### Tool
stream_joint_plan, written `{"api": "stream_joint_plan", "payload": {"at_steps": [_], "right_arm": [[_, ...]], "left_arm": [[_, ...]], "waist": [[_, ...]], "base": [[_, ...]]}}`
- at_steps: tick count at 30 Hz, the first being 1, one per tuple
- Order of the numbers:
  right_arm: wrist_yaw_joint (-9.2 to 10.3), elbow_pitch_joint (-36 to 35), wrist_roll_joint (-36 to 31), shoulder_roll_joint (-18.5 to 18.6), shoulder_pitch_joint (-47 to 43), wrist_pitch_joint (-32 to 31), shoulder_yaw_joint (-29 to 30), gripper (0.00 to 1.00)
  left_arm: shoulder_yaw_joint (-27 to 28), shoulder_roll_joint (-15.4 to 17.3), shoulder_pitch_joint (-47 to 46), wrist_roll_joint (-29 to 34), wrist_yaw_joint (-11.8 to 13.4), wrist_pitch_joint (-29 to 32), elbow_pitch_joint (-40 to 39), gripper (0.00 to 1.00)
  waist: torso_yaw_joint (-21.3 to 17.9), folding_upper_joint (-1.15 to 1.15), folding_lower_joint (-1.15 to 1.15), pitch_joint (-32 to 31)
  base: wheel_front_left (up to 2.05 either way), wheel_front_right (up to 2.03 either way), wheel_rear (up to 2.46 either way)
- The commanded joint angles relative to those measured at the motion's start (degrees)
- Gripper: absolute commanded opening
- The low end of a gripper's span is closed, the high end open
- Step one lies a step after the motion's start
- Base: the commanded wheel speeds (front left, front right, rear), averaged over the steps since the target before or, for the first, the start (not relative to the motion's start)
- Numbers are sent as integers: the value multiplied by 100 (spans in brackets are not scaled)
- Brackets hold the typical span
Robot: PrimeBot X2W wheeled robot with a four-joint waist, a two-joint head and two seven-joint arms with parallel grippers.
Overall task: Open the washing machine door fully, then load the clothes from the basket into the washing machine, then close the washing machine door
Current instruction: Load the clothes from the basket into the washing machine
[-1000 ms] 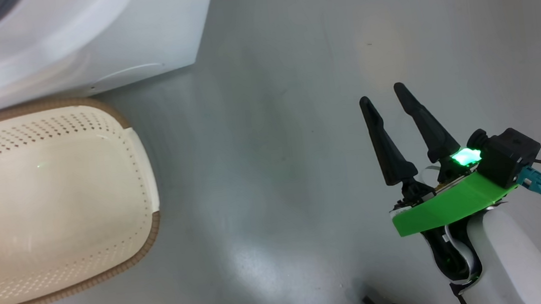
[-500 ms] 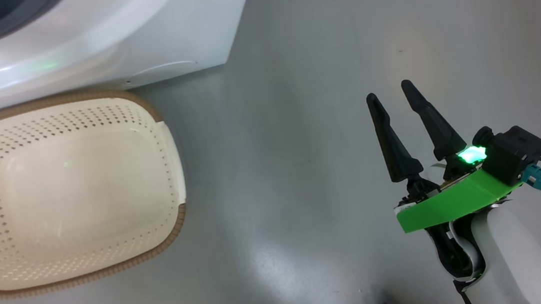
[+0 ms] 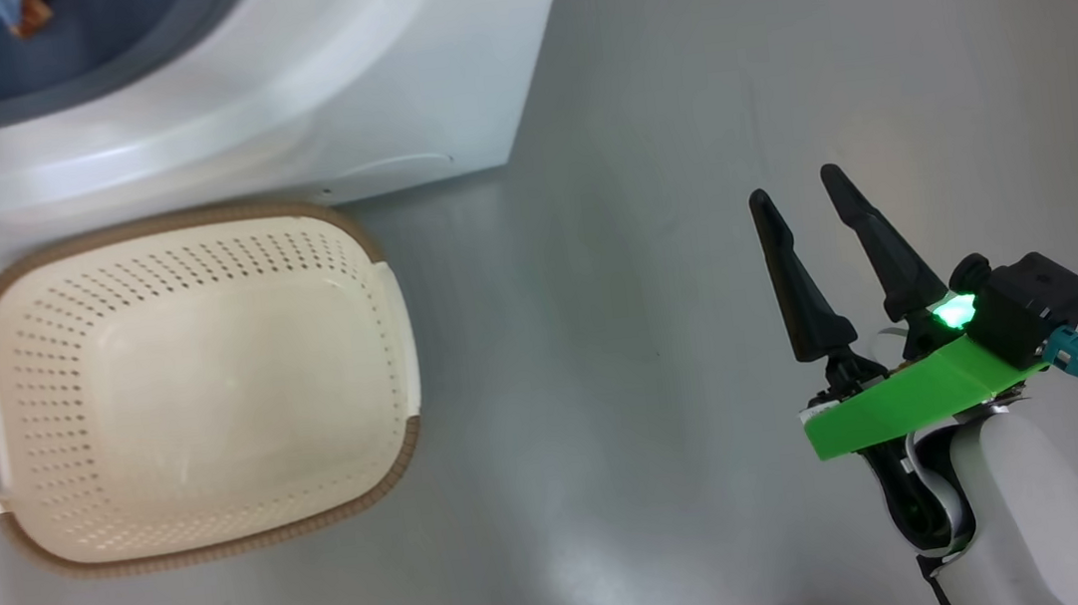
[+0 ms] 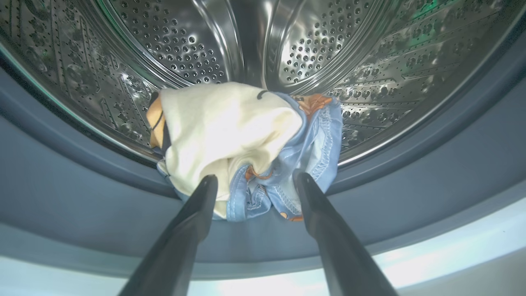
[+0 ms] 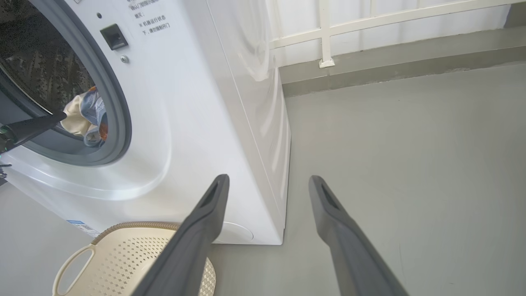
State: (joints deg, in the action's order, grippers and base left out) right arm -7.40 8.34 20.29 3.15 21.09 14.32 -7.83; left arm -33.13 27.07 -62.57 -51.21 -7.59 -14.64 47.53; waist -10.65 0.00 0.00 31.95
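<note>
The clothes [image 4: 242, 139], seemingly soft and light, slump on the drum's [image 4: 185, 49] six o'clock lip over the gasket [image 4: 82, 193]; pinching any bunched fold should do. The left gripper [image 4: 254, 179] gapes empty at their six o'clock. The right gripper [image 3: 795, 185], also spread, holds nothing.

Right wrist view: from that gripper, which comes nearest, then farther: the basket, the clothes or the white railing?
1. The basket, low and left of the right gripper.
2. The clothes, inside the washing machine, farther left.
3. The white railing, far back, past the machine's side.
</note>
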Motion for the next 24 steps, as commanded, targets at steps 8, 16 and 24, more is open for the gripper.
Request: {"api": "stream_joint_plan", "payload": {"at_steps": [8,16,24], "right_arm": [[-9,23,-159,51,-343,68,-1,100],[-9,96,-120,222,-551,68,81,100],[-9,167,-61,387,-792,68,179,100]], "left_arm": [[1212,-151,1144,796,10,-35,-778,100],[1816,-490,1904,1178,10,-35,-1182,100],[2263,-712,2710,1623,10,-36,-1697,100]], "waist": [[374,0,0,-618],[569,0,0,-971],[730,0,0,-1373]], "base": [[0,0,0],[0,0,0],[0,0,0]]}}
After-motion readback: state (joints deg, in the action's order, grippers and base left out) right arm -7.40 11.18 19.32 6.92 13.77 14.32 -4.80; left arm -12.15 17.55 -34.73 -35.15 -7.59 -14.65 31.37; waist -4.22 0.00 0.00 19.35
